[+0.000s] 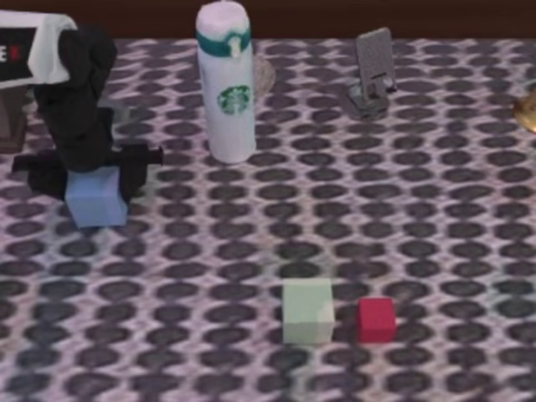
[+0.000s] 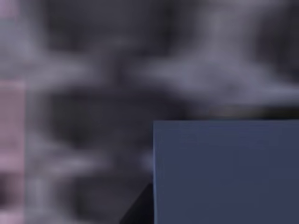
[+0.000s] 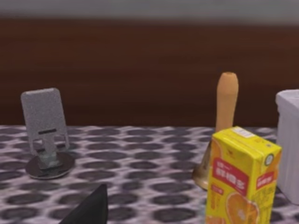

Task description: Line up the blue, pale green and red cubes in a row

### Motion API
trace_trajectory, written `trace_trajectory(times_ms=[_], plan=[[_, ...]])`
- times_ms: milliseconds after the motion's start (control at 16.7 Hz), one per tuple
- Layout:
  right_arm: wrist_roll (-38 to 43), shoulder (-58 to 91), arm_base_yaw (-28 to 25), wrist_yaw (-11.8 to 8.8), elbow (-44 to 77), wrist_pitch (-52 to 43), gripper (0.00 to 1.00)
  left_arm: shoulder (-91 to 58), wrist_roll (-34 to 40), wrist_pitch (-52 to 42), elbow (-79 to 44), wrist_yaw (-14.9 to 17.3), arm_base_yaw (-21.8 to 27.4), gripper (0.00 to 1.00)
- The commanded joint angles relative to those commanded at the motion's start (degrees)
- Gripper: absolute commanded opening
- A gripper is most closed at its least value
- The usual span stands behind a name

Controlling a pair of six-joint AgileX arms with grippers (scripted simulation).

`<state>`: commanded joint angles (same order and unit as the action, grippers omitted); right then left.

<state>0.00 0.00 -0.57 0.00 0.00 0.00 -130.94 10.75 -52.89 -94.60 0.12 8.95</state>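
The blue cube [image 1: 96, 201] is at the table's left, with my left gripper [image 1: 92, 167] coming down over it from behind and shut on it. In the left wrist view the blue cube [image 2: 226, 172] fills the lower right, and one dark finger [image 2: 140, 207] lies against its edge. The pale green cube [image 1: 307, 311] sits near the front centre. The small red cube [image 1: 376, 319] stands just to its right, a small gap between them. My right gripper [image 3: 140, 217] is outside the top view; one dark finger [image 3: 91, 207] shows, with nothing beside it.
A white tumbler with a green logo [image 1: 226, 84] stands behind centre. A grey phone stand [image 1: 373, 75] is at the back right. A brass bell [image 3: 219, 154], a yellow juice carton [image 3: 243, 179] and a white container [image 3: 289, 140] are near the right arm.
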Motion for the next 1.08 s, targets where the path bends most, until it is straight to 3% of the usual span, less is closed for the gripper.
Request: trace_trajectory(times_ms=[360, 720, 900, 1080], plan=[[0.0, 0.0, 0.0, 0.0, 0.0, 0.0, 1.0, 3.85, 0.05, -11.36, -6.84, -0.04, -0.82, 0.0], [0.0, 0.0, 0.0, 0.0, 0.0, 0.0, 1.0, 4.45, 0.11, -12.17, -7.39, -0.06, -0.51, 0.0], [0.0, 0.0, 0.0, 0.0, 0.0, 0.0, 1.0, 7.43, 3.86, -11.47, -3.77, -0.12, 3.52, 0.0], [0.0, 0.0, 0.0, 0.0, 0.0, 0.0, 1.0, 13.1, 10.9, -10.22, 3.39, -0.18, 11.62, 0.0]])
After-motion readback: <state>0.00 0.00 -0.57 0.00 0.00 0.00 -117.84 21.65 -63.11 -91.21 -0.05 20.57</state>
